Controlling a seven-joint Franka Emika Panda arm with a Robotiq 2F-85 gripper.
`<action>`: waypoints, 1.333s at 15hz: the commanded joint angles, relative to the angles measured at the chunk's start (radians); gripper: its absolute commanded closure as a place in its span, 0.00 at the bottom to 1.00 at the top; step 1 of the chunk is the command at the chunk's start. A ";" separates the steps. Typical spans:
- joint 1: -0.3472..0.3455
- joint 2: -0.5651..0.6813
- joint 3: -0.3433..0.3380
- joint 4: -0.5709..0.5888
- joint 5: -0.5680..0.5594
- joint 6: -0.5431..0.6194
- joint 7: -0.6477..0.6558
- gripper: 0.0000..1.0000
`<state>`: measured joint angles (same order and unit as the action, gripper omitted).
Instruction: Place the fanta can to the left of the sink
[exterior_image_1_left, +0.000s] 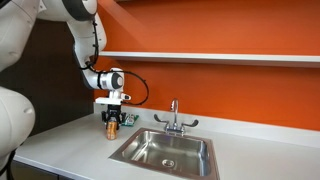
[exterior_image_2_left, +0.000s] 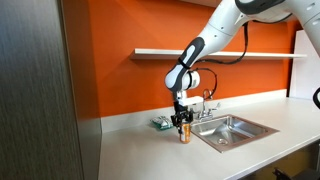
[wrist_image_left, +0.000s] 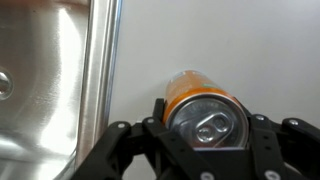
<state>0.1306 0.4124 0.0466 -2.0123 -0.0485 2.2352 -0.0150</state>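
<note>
Orange and upright, the fanta can (wrist_image_left: 203, 100) stands on the pale tabletop (exterior_image_1_left: 65, 150), just beside one short end of the sink (exterior_image_1_left: 165, 150). The pincer (wrist_image_left: 205, 128) straddles the can from above, a finger close at each side. They press it.

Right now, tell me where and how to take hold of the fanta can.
Grip the fanta can by its round side wall, just below the top, coming straight down from above. It stands upright on the counter beside the sink, lid facing the wrist camera, and the gripper straddles it.
</note>
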 joint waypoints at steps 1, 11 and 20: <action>-0.009 -0.008 0.013 -0.006 -0.016 0.005 -0.019 0.62; -0.009 -0.030 0.013 -0.016 -0.015 -0.010 -0.017 0.00; -0.022 -0.120 0.007 -0.040 -0.008 -0.003 -0.010 0.00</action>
<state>0.1237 0.3501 0.0484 -2.0181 -0.0485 2.2348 -0.0252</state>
